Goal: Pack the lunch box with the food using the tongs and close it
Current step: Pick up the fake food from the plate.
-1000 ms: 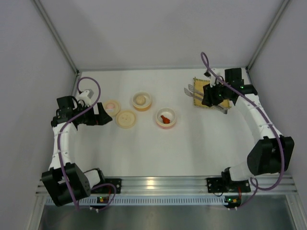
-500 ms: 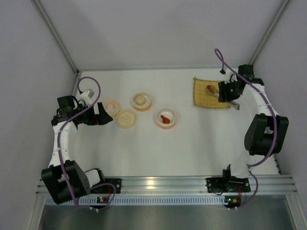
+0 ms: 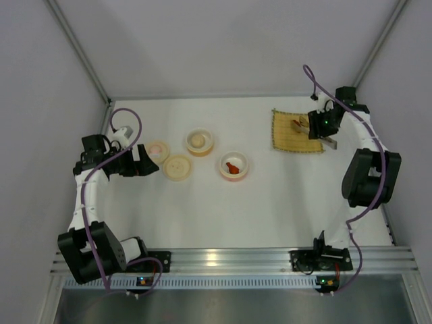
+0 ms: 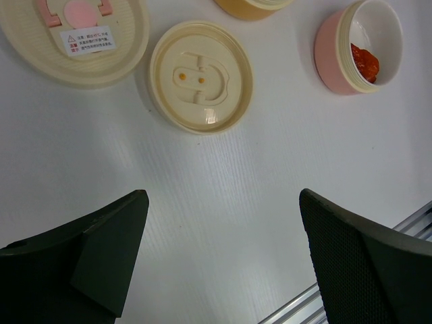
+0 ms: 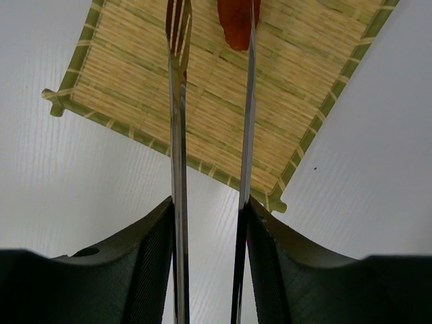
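Over mat (image 5: 223,101), R gripper (image 5: 208,270) gripping tongs (image 5: 177,135)

Looking down from high behind both arm bases, taking in the whole white table (image 3: 202,202) at long range; far right, the bamboo mat (image 3: 291,132); centre, the pink bowl (image 3: 233,166) and round cream lid (image 3: 177,167). Riding the left wrist, facing obliquely down, close over that same lid (image 4: 201,76) and bowl (image 4: 358,46). Riding the right wrist, pointing down along the tongs (image 5: 177,135), very near the mat (image 5: 223,88); mat shared with the overhead.
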Robot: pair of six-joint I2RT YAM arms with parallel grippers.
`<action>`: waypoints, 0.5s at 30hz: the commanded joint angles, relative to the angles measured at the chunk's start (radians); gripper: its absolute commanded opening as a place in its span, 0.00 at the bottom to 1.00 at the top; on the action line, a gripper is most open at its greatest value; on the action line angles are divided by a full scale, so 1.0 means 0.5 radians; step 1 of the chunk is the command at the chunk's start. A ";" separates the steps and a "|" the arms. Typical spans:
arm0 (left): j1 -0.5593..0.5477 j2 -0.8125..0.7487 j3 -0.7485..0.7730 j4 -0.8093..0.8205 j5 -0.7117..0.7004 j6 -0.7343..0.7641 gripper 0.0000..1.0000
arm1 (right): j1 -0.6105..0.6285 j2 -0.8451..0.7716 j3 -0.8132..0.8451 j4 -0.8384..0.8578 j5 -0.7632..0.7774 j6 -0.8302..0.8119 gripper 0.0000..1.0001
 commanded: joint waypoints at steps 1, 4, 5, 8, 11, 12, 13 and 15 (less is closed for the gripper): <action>0.012 0.006 0.055 0.062 0.046 0.011 0.98 | -0.026 0.050 0.122 0.064 0.006 -0.018 0.43; 0.012 0.003 0.061 0.065 0.027 0.020 0.98 | -0.026 0.086 0.146 0.064 -0.001 -0.018 0.44; 0.012 0.002 0.061 0.065 0.030 0.014 0.98 | -0.026 0.093 0.149 0.061 -0.001 -0.024 0.45; 0.012 0.009 0.064 0.071 0.033 0.011 0.98 | -0.026 0.111 0.149 0.061 -0.004 -0.028 0.46; 0.012 0.015 0.073 0.068 0.027 0.008 0.98 | -0.023 0.126 0.137 0.076 0.009 -0.031 0.46; 0.012 0.018 0.070 0.071 0.030 0.004 0.98 | -0.026 0.126 0.128 0.097 0.021 -0.034 0.46; 0.009 0.018 0.073 0.071 0.033 0.004 0.98 | -0.023 0.132 0.122 0.107 0.027 -0.037 0.46; 0.012 0.018 0.076 0.068 0.033 0.004 0.98 | -0.026 0.145 0.122 0.122 0.042 -0.034 0.46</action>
